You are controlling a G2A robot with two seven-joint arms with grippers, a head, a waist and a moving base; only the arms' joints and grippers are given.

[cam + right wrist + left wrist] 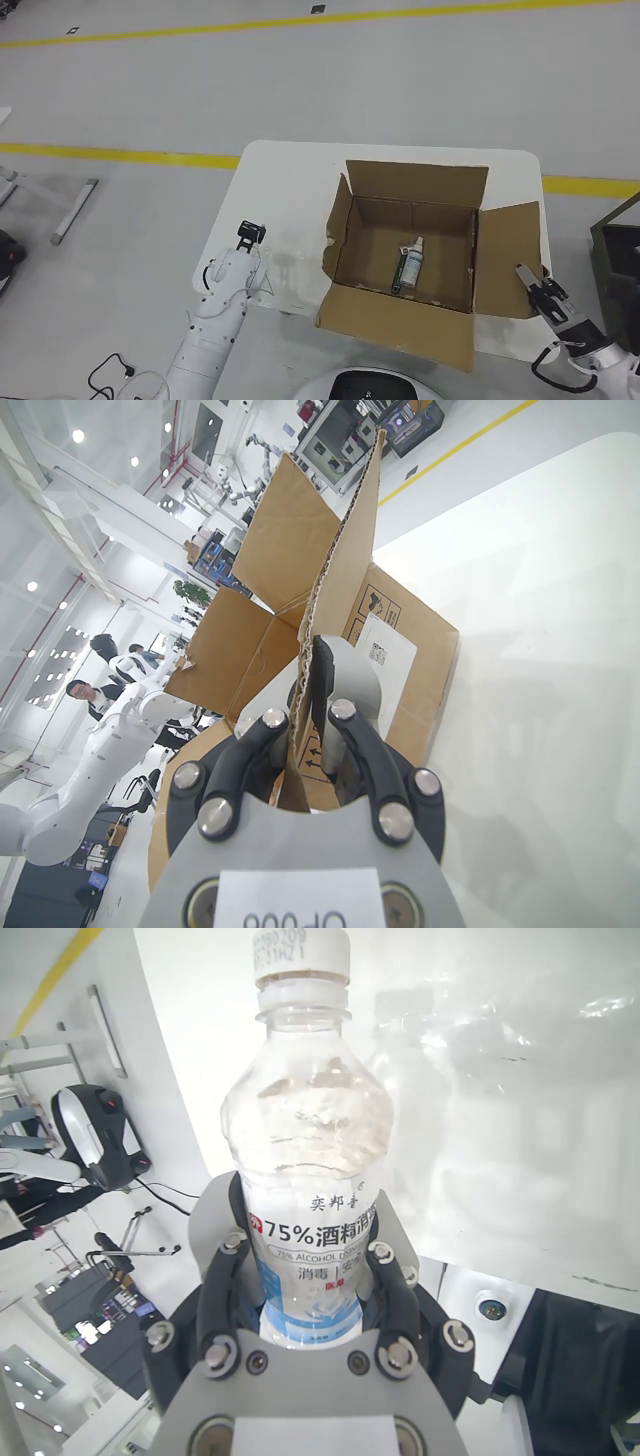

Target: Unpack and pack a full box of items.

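Left pincer snug around bottle

Left wrist inspection. My left gripper clamped on bottle, fingers pressed against label on both sides. White cap fitted, pointing away from wrist. Contents clear, possibly liquid; level unreadable. White table beyond bottle.

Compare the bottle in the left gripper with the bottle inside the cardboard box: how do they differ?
The held bottle is clamped in the left gripper outside the cardboard box; the boxed bottle lies loose on the box floor. The held bottle's label is blue and white; the boxed bottle's looks green. Both have white tops.
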